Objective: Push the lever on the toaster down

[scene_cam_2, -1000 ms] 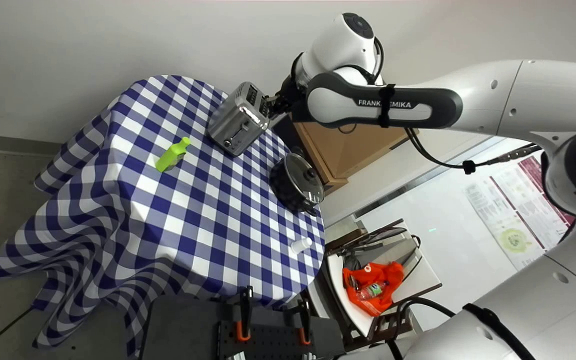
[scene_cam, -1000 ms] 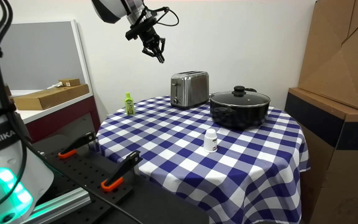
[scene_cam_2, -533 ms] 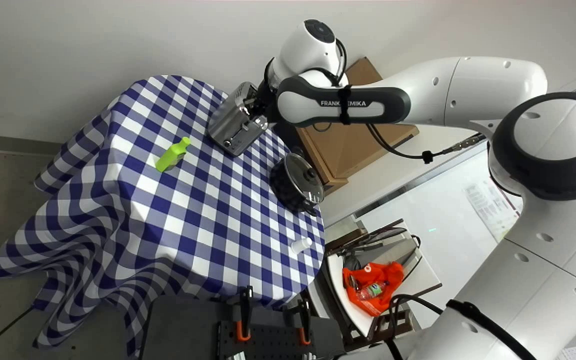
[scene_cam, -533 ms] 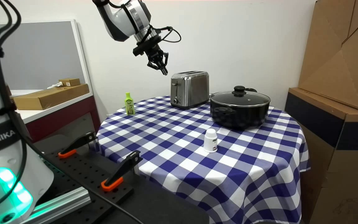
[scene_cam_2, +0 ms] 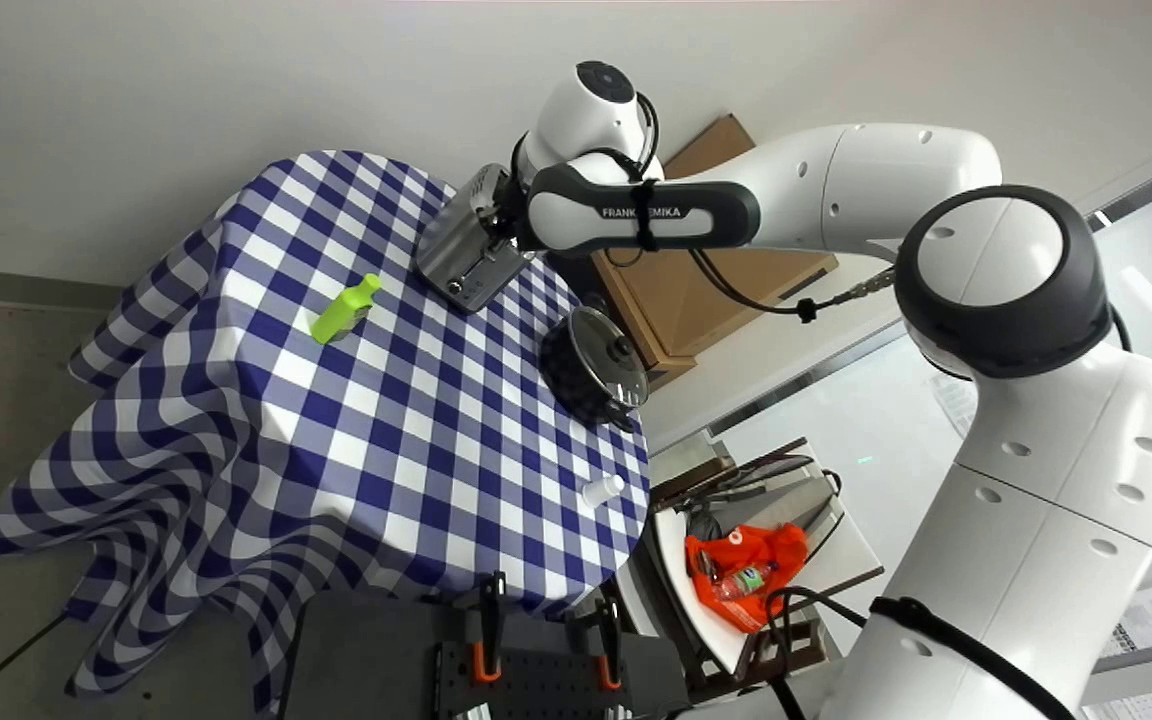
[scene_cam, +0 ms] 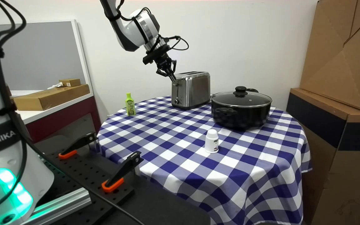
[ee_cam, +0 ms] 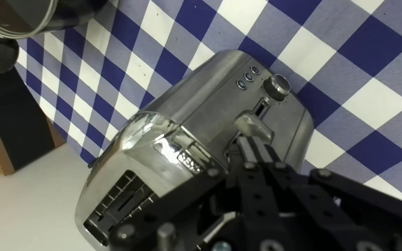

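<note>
The silver toaster (scene_cam: 195, 90) stands upright on the checked table, and it also shows in the other views (scene_cam_2: 461, 245) (ee_cam: 201, 97). In the wrist view its lever (ee_cam: 255, 127) sits partway along a slot on the narrow end, with slot visible on both sides of it. My gripper (ee_cam: 251, 141) is shut with nothing between its fingertips. The tips are right at the lever's upper side; whether they touch it I cannot tell. In an exterior view the gripper (scene_cam: 174, 78) points down at the toaster's upper front edge. In an exterior view the arm largely hides the gripper (scene_cam_2: 501, 222).
A black lidded pot (scene_cam: 242, 109) stands beside the toaster. A green bottle (scene_cam: 130, 104) and a small white bottle (scene_cam: 211, 142) stand on the tablecloth (scene_cam: 167, 147). A wall (scene_cam: 245, 40) is behind the table. Cardboard boxes (scene_cam: 342, 53) are beyond the pot.
My gripper has moved down and across to the toaster, from higher up in front of its lever end to the lever. It stays shut. The toaster, pot and bottles have not moved.
</note>
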Action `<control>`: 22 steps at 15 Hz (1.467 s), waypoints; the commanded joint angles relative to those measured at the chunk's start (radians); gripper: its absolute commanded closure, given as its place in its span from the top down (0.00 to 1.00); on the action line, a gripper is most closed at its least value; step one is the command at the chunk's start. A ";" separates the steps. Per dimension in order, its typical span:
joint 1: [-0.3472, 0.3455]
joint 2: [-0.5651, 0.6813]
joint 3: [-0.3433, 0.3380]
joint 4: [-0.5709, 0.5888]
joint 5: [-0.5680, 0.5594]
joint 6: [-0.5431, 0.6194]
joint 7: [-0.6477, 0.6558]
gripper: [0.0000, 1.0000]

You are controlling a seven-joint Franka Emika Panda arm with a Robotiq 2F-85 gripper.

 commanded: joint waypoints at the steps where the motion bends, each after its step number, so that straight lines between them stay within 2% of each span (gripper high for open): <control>1: 0.021 0.057 -0.025 0.067 0.012 -0.003 -0.015 0.00; 8: 0.027 0.108 -0.030 0.081 0.015 0.005 -0.021 0.00; 22: 0.025 0.202 -0.045 0.031 0.009 0.049 -0.029 0.00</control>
